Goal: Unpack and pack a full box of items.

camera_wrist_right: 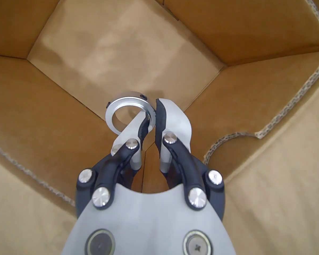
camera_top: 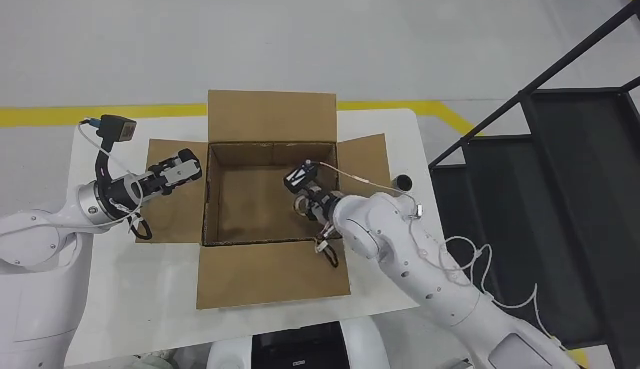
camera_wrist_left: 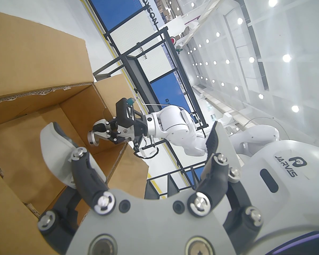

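Cardboard box (camera_top: 250,214) sits open on the table (camera_top: 388,127), flaps out. Inside it, your right end effector (camera_wrist_right: 151,112) is clamped on a metal ring (camera_wrist_right: 127,98). Your left end effector (camera_top: 185,166) hovers, jaws apart, over the left flap (camera_top: 172,221).

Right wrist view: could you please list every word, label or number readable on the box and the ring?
None. The cardboard box has plain brown walls and floor, without print or labels.
The metal ring held in the right gripper bears no readable marking.
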